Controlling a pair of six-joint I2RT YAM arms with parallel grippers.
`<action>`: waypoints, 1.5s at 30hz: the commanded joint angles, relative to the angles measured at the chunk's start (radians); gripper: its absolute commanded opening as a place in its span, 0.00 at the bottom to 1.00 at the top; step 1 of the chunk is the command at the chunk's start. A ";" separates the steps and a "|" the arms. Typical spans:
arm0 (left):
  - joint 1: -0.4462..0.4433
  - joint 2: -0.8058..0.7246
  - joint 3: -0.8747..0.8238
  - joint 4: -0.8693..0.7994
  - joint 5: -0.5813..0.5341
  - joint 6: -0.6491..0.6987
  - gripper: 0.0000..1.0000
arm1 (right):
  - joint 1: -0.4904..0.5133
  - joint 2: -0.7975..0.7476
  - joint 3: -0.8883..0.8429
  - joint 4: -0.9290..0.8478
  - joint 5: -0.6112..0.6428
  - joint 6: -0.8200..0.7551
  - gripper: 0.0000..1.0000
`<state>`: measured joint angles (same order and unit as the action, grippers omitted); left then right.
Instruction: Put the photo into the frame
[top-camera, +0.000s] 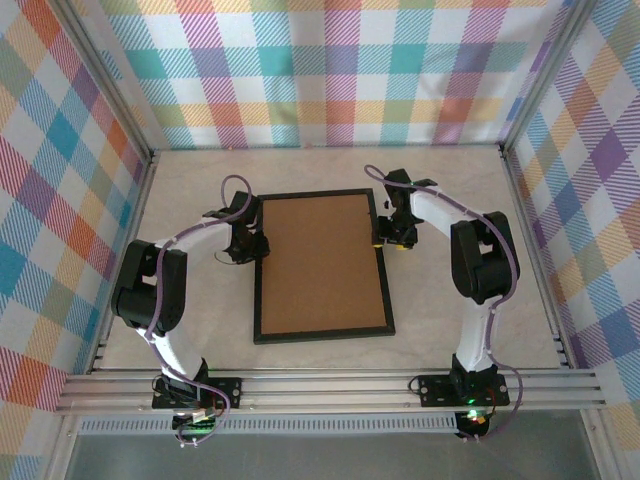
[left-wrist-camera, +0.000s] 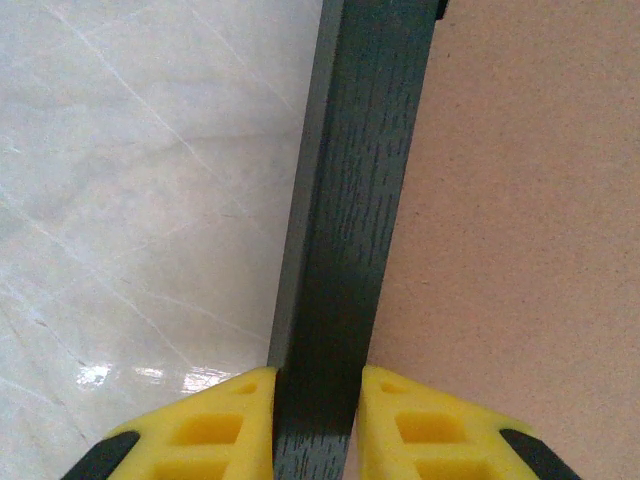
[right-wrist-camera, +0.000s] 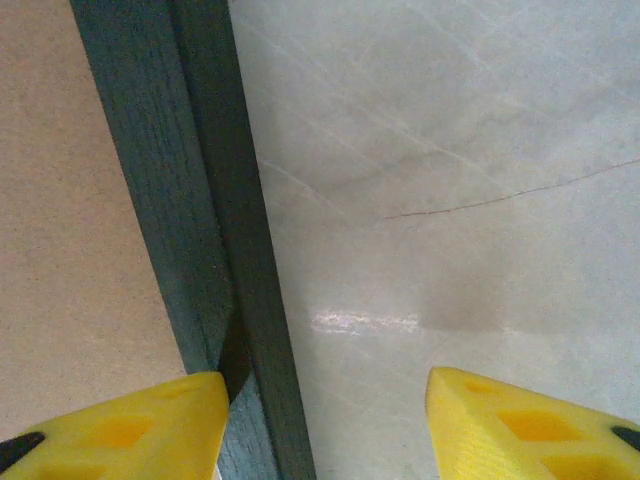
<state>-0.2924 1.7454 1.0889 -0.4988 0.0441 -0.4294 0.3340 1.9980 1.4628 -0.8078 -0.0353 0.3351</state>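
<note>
Left claw (left-wrist-camera: 315, 420) pinches the left rail of the thin black rectangular picture frame (top-camera: 321, 265), yellow fingertips (left-wrist-camera: 215, 430) pressed against both sides of the dark wood-grain bar, which runs straight ahead out of the gap. Its brown board back (left-wrist-camera: 520, 220) lies to that claw's right, the pale marbled table (left-wrist-camera: 140, 200) to its left. Right claw (right-wrist-camera: 328, 400) stands spread over the opposite long rail: the bar passes just beside its left finger (right-wrist-camera: 120, 430), while the other finger hangs well out over the table. The frame lies face down between the two claws, long axis across the line between them. Closing the right claw squarely would likely need a small shift toward the board, so the rail sits centred.
</note>
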 joint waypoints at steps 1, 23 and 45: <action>-0.010 0.003 -0.003 -0.049 0.031 -0.004 0.24 | 0.027 0.036 0.008 0.038 -0.059 0.014 0.56; -0.010 0.028 0.006 -0.037 0.048 -0.006 0.24 | 0.130 0.146 0.059 -0.010 -0.029 0.050 0.55; 0.078 0.055 0.105 -0.142 -0.055 0.116 0.22 | 0.007 -0.025 0.022 0.011 -0.044 -0.050 0.55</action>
<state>-0.2367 1.7908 1.1687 -0.5972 0.0353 -0.3313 0.3374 1.9987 1.5097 -0.8032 -0.0517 0.3080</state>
